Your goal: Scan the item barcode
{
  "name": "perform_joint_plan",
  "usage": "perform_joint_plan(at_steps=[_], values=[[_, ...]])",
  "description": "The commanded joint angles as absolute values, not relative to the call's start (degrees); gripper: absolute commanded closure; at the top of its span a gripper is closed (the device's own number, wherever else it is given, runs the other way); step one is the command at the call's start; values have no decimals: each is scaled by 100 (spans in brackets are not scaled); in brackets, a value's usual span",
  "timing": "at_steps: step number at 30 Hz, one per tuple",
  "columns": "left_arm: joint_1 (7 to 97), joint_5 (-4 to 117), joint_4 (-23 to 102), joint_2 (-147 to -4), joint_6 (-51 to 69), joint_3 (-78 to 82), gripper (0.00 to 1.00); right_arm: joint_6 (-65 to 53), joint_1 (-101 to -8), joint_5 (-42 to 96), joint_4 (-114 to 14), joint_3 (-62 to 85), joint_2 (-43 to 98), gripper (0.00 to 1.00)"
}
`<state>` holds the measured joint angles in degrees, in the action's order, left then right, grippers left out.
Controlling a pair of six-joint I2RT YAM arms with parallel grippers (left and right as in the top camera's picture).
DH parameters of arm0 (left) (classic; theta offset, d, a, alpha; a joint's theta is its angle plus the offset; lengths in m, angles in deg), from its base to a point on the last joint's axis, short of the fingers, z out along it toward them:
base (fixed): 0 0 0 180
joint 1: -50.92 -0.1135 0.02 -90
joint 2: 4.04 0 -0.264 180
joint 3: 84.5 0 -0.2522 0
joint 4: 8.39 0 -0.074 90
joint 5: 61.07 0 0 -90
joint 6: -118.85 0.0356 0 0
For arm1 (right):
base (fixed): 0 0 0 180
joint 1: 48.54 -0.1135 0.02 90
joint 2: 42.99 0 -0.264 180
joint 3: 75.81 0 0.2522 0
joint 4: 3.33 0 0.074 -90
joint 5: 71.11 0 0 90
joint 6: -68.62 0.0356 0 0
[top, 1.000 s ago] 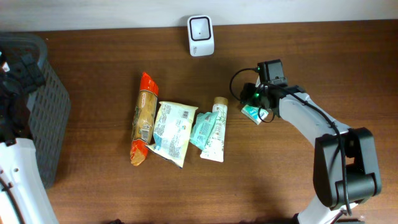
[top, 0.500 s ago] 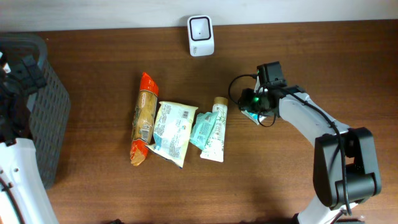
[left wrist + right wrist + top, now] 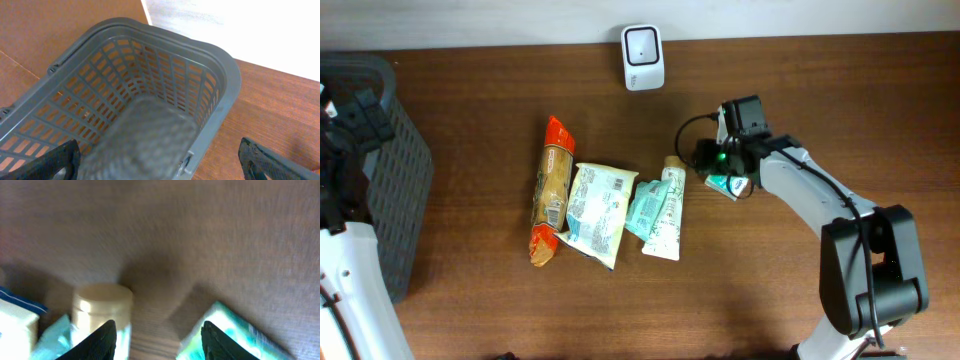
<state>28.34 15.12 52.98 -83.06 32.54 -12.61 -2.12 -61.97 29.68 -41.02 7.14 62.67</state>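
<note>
Counter [image 3: 820,80]: dark brown wood, smooth, with a fine grain
Scanner [image 3: 643,57]: a white block with rounded corners and a dark square window, at the far edge of the counter
Basket [image 3: 220,85]: grey plastic with slotted lattice walls, a thick rolled rim and rounded corners, at the left end of the counter
Left tool [image 3: 160,160]: we see its two dark fingers at the lower corners of the wrist view, spread wide above the basket and gripping nothing
Snack pack [image 3: 551,190]: long, narrow and glossy, with orange-red ends and a tan middle
Pouch [image 3: 595,213]: flat, crinkled, pale yellow-white, touching the snack pack
Teal sachet [image 3: 645,207]: small and soft, overlapping the pouch and the tube
Tube [image 3: 667,212]: flat, white and printed, its round beige cap [image 3: 102,300] towards the far side
Small packet [image 3: 730,184]: glossy teal and white, flat and tilted, lying on the counter just right of the cap, partly under the right arm, well apart from the scanner
Right tool [image 3: 159,330]: its black fingers stand apart with bare wood between the tips; the small packet's edge lies by one finger, unclamped; the view is blurred
Change, right arm: since a second ago we see the wrist shifted left, nearer the cap
Change, the rest: small packet, row, scanner and left arm sit about where they were
</note>
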Motion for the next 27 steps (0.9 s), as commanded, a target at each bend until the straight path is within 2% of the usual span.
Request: perform_joint_plan(at_steps=[1, 3, 7, 13, 18, 27], values=[[2825, 1471, 5305, -8308, 3326, -1296, 1, -148, -6154, 2596, -4067, 1018, 6315, 46], [2825, 1471, 5307, -8308, 3326, -1296, 1, 37, -6162, 2150, -4126, 1012, 6359, 50], [2825, 1471, 5305, -8308, 3326, -1296, 1, 219, -6165, 2054, -4104, 1012, 6844, 50], [2825, 1471, 5305, -8308, 3326, -1296, 1, 267, -6165, 2989, -4276, 1014, 7004, 50], [2825, 1471, 5307, -8308, 3326, -1296, 1, -172, -6165, 3654, -5103, 1031, 6886, 50], [2825, 1471, 5307, -8308, 3326, -1296, 1, -1167, -6128, 3632, -7186, 1698, 6274, 44]])
